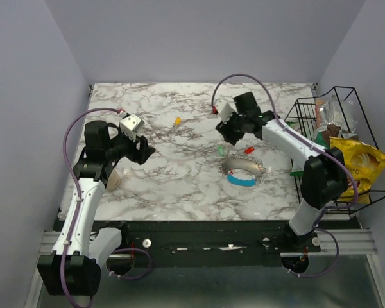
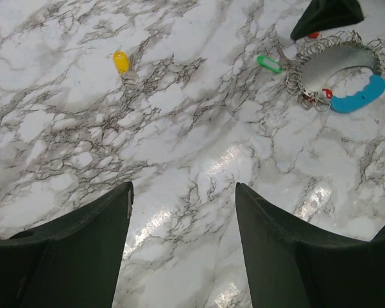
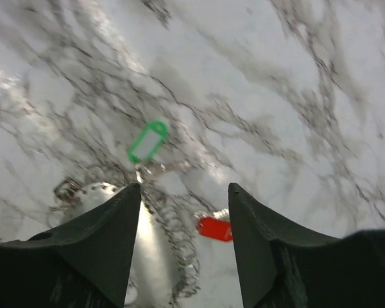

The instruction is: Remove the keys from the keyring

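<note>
The keyring (image 1: 244, 168) lies on the marble table right of centre, a loop of grey wire coils with a bright blue segment (image 2: 356, 99). A green key (image 1: 221, 149) and a red key (image 1: 249, 151) lie at its far rim. Whether they hang on the ring is unclear. A yellow key (image 1: 177, 120) lies alone further back towards the left. My right gripper (image 3: 185, 192) hovers open above the ring's far edge, holding nothing. Below it lie the red key (image 3: 213, 228) and the green key (image 3: 147, 141). My left gripper (image 2: 183, 189) is open over bare marble at the left. From there the yellow key (image 2: 120, 61) and the keyring (image 2: 295, 77) show far off.
A black wire basket (image 1: 346, 147) with snack bags stands off the table's right edge, close to the right arm. A pale beige object (image 1: 113, 179) lies under the left arm near the table's left front. Grey walls close in the left, back and right.
</note>
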